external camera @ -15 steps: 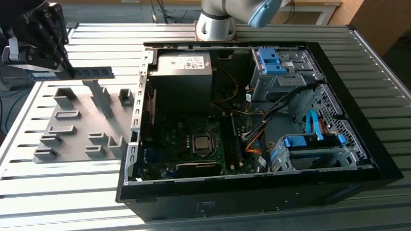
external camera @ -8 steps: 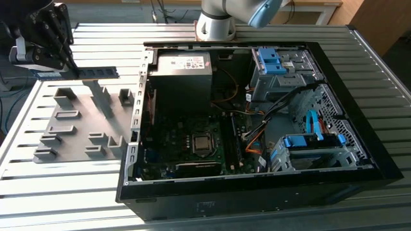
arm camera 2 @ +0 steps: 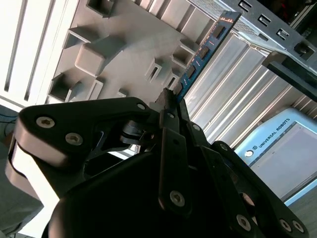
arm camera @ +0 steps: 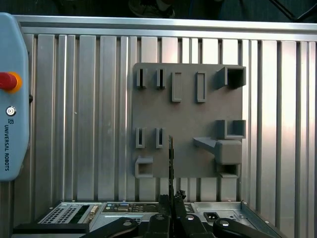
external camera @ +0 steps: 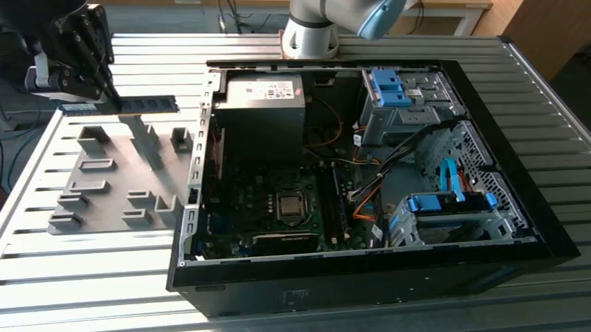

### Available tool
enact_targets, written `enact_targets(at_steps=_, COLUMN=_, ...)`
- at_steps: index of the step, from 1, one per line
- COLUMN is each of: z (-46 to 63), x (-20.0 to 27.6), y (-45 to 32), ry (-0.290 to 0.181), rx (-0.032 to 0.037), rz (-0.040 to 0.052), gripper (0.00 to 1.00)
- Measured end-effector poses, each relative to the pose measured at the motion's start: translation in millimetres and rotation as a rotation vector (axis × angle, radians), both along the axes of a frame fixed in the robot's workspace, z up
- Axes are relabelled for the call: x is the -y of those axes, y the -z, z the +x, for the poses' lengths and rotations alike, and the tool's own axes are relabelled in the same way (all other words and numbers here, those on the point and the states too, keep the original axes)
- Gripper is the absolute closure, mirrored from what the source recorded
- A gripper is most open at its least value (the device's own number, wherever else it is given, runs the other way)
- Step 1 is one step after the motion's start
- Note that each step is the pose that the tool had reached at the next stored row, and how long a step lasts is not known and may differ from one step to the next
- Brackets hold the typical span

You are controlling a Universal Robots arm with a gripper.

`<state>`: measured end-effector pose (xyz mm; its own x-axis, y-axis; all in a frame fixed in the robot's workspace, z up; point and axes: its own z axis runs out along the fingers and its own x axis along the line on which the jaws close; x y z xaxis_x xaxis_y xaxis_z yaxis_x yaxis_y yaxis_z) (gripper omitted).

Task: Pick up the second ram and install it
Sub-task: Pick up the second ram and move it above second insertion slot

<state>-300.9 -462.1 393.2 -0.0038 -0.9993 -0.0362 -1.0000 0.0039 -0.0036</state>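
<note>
Counter first: slatted metal, and it carries everything I am working with. The open computer case lies on it, side panel off, and I place everything from that. Just outside the case wall, on the exterior view's left, sits the grey holder tray, and none of its upright slots that I can see holds a stick. Inside the case the motherboard lies flat and open from above.

My claw hangs outside the case, over the tray's far edge. It is closed on the middle of the second ram. One end juts level from the fingertips towards the case wall and stops short of it. In the second wrist view the claw pinches the blue board edge-on, and the second ram runs away from it with its dark chips showing. In the first wrist view the stick is a thin line above the tray, touching none of its slots as far as I can tell.

By my reading the pick is done and the carry is the step in hand; the install is not yet begun. It calls for clearing the case wall, squaring the stick's long edge to the memory slots and pressing straight down. I cannot tell from here which slot is free.
</note>
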Motion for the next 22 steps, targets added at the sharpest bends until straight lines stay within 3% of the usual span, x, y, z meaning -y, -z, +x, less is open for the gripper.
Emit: enact_targets(at_steps=22, z=30.3, x=0.0, y=0.0, ry=0.000, rx=-0.0001, rz=0.0000, gripper=0.86)
